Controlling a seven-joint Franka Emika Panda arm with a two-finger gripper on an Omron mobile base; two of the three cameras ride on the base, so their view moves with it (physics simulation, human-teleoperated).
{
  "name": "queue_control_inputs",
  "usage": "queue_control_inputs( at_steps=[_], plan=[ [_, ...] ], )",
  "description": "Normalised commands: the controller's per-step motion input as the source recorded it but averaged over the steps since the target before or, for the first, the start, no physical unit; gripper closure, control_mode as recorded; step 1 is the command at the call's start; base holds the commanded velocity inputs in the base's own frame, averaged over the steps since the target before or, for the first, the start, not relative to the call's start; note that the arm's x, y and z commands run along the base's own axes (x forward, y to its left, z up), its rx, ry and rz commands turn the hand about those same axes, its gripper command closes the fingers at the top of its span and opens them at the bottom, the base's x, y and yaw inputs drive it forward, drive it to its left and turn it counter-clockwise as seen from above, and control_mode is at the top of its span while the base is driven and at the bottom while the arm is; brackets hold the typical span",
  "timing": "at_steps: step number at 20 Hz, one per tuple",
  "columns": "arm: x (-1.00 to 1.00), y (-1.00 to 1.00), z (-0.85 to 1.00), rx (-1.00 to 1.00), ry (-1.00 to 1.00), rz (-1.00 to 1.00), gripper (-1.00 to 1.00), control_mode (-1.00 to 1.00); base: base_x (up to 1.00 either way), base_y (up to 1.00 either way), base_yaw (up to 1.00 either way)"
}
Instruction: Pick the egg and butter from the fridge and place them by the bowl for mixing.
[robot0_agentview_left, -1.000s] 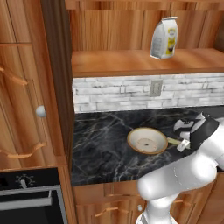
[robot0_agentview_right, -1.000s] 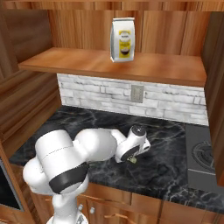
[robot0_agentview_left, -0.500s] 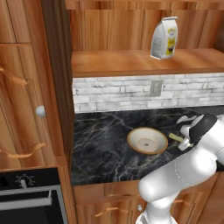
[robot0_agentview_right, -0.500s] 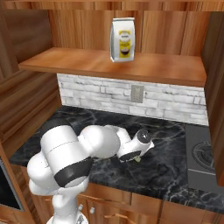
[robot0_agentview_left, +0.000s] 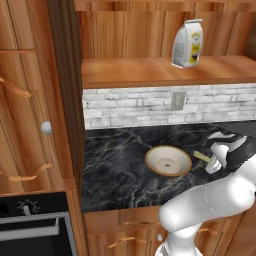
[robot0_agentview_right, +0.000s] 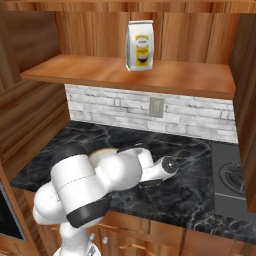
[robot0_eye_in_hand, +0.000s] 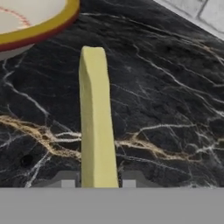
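Hand view: tool (robot0_eye_in_hand: 98, 183) nearly closed, fingers clamped on near end of butter (robot0_eye_in_hand: 95, 118), which reaches toward 12 over the black counter (robot0_eye_in_hand: 175, 109). Bowl (robot0_eye_in_hand: 30, 22) at 10 o'clock, just beside butter's far tip.

Our white arm rises from the base, bends at its bulky elbow and reaches forward and low over the right part of the black marble counter (robot0_agentview_left: 115, 170), near its front edge. Our wrist, with its dark joint, is tilted down toward the surface. Our gripper (robot0_eye_in_hand: 98, 183) has its two dark finger tips (robot0_eye_in_hand: 65, 180) closed against either side of the butter (robot0_eye_in_hand: 96, 122), a pale yellow-green stick just right of the bowl (robot0_agentview_left: 168, 161).
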Motion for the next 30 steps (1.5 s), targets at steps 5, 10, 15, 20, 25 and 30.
queue_control_inputs(
  at_steps=[5,10,15,20,25,30],
  plan=[
    [0.01,0.64,-0.10,0.00,0.00,0.07,1.00,-1.00,0.00,0.00,0.00],
    [0.15,0.53,-0.02,0.00,0.00,0.03,1.00,-1.00,0.00,0.00,0.00],
    [0.13,0.38,-0.01,0.00,0.00,0.01,1.00,-1.00,0.00,0.00,0.00],
    [0.08,0.15,-0.06,0.00,0.00,0.00,-1.00,-1.00,0.00,0.00,0.00],
    [0.05,0.06,-0.01,0.00,0.00,0.00,-1.00,-1.00,0.00,0.00,0.00],
    [0.00,0.00,0.00,0.00,0.00,0.00,-1.00,-1.00,0.00,0.00,0.00]
  ],
)
